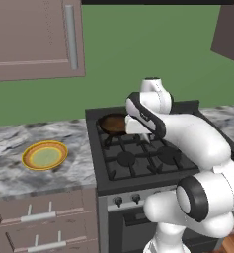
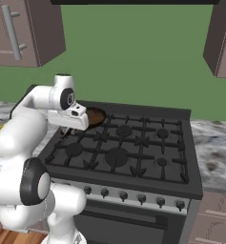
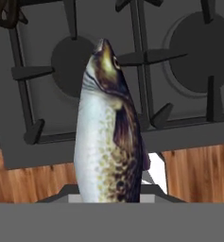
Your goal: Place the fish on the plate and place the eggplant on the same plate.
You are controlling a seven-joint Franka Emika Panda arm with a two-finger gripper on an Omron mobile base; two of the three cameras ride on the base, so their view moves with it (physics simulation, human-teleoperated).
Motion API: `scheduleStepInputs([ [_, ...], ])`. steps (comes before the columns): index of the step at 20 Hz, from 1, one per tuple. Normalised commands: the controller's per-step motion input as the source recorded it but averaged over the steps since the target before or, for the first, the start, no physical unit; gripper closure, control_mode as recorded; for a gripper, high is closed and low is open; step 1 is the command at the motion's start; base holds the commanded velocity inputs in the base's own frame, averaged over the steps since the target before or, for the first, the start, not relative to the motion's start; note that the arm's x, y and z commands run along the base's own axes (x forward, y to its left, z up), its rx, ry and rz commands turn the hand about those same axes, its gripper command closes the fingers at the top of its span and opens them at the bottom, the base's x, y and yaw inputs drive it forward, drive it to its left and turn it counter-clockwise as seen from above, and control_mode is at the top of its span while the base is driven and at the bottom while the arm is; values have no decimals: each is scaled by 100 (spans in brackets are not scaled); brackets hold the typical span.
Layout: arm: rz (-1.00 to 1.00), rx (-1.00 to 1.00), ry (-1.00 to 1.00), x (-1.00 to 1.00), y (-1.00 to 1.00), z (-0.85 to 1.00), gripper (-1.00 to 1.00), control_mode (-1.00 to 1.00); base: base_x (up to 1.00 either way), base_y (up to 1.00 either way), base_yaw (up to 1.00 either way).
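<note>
The fish (image 3: 106, 132), silvery with a brown speckled back, stands up from the bottom of the hand view, head toward the stove grates. My gripper (image 2: 68, 128) is shut on it, and the fish's body hides the fingertips. The hand hangs over the stove's left burners, near the front. The plate (image 1: 44, 155), with its orange-yellow rim and pale green centre, lies on the marble counter left of the stove with nothing on it. The eggplant is out of view.
A dark brown pan (image 1: 112, 123) sits on the black stove's (image 1: 138, 160) back left burner, just behind my hand. Drawers lie under the counter (image 1: 10, 148), cabinets hang above, and wooden floor lies below the stove's front edge.
</note>
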Motion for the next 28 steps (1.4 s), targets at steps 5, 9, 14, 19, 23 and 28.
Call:
scheduleStepInputs([
  [5, -1, 0, -1, 1, 19, 0, 100, -100, 0, 0, 0],
  [9, 0, 0, 0, 0, 0, 0, 100, 100, 0, 46, -2],
  [14, 0, 0, 0, 0, 0, 0, 100, 100, 0, 61, -3],
  [19, 0, 0, 0, 0, 0, 0, 100, 100, 0, 72, -1],
  [23, 0, 0, 0, 0, 0, 0, 100, 100, 0, 83, 0],
  [28, 0, 0, 0, 0, 0, 0, 100, 100, 0, 83, 0],
])
